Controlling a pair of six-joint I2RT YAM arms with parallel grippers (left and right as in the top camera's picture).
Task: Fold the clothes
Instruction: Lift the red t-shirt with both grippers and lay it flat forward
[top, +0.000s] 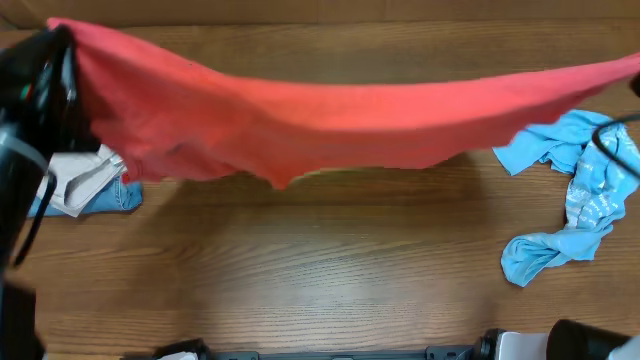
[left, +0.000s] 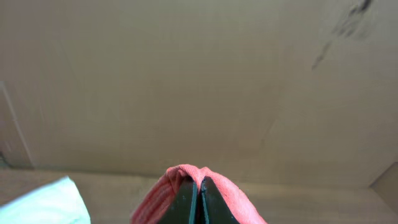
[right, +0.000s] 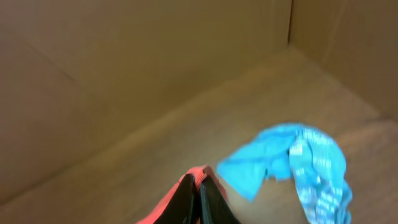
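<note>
While my left end effector (left: 199, 200) and right end effector (right: 199, 198) are each clamped on an edge of the red-orange T-shirt (top: 330, 120), it hangs stretched between them above the far side of the surface (top: 300, 270), sagging in the middle. I judge this to be the spreading step, before any fold. Next I would need to lower it flat onto the bare wood, keeping even tension. I count one T-shirt, one sky-blue shirt (top: 585, 190) crumpled at my right, and one beige garment (top: 85, 175) and one denim piece (top: 118, 198) at my left.
</note>
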